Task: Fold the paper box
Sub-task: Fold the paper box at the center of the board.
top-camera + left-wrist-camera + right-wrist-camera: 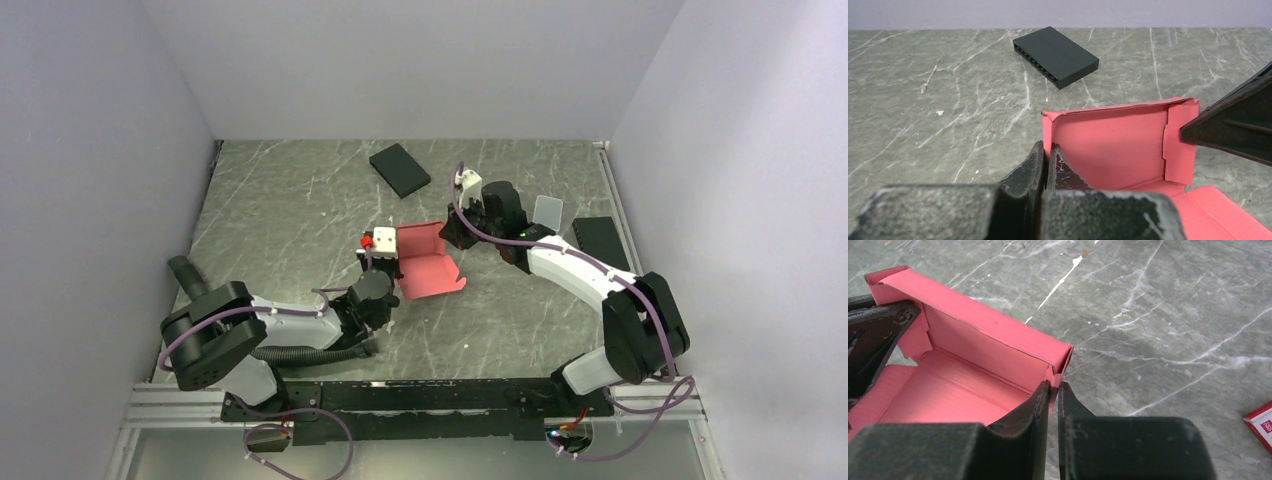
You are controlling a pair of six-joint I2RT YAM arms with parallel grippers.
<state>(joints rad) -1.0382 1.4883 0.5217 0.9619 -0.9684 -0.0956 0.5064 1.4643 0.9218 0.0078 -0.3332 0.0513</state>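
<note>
Pinkish-red cardboard, the paper box (430,262) is held up above the table (300,200) between your arms, its raised rear wall running from left jaws to right jaws. Left wrist: your jaws pinch one end wall. Right wrist: your jaws nip the opposite end.

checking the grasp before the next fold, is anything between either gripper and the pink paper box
Nothing visible. The left gripper and right gripper are each shut on a side wall of the paper box; the black box lies apart.
</note>
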